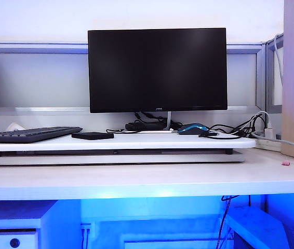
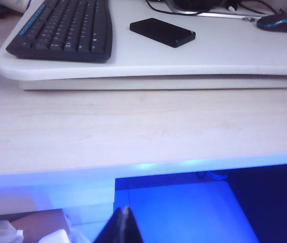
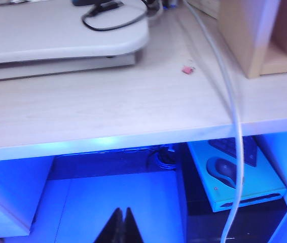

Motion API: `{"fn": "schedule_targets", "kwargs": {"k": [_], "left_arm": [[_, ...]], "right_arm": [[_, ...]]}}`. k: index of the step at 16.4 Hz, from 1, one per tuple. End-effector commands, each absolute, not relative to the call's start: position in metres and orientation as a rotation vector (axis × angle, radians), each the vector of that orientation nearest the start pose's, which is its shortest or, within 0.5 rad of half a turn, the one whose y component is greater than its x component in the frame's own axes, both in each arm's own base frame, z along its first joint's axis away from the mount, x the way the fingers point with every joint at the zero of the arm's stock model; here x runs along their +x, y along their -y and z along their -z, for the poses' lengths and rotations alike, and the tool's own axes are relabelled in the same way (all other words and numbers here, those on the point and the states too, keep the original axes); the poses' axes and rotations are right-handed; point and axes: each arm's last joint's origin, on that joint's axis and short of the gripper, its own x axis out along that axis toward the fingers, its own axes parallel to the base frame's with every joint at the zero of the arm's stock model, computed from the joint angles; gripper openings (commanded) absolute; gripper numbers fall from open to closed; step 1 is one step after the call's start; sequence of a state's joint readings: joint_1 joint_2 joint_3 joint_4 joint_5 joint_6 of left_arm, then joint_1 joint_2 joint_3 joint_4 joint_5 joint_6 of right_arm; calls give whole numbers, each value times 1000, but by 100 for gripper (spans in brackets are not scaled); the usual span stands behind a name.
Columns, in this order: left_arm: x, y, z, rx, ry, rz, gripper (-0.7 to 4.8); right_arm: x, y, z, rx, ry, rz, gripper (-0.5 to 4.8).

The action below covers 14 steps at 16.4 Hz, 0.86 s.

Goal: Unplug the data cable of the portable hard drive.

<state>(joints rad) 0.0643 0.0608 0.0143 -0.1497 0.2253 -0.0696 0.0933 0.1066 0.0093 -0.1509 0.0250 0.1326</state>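
Observation:
The portable hard drive (image 1: 92, 135) (image 2: 162, 32) lies flat on the white raised board (image 1: 152, 141), just right of the keyboard. No cord shows in any of its sides that I see. A thin black data cable (image 1: 222, 137) (image 3: 114, 22) lies looped on the board's right end beside the mouse, its plug free and far from the drive. My left gripper (image 2: 124, 208) and right gripper (image 3: 121, 210) are both shut and hold nothing. They hang low in front of the desk's front edge, well short of the board. Neither arm shows in the exterior view.
A black keyboard (image 1: 30, 134) fills the board's left end, and a blue-and-black mouse (image 1: 192, 128) sits on the right. The monitor (image 1: 157, 70) stands behind with bundled black cables. A white cord (image 3: 224, 86) runs off the desk past a wooden box (image 3: 255, 35).

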Motion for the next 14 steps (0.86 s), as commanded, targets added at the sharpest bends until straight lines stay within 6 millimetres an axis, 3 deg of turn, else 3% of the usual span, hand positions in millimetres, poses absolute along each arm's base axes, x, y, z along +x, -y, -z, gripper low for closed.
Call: {"fn": "schedule_targets", "kwargs": {"k": [1,14], "left_arm": [[98,0,-145,-95,-223,149,-6],[99,0,-146,-94,-218,151,-6]], "right_arm": [[101,-9,-146,117,-226,-51,-5],[101,-9,-145,143,-240,-50,-5]]}}
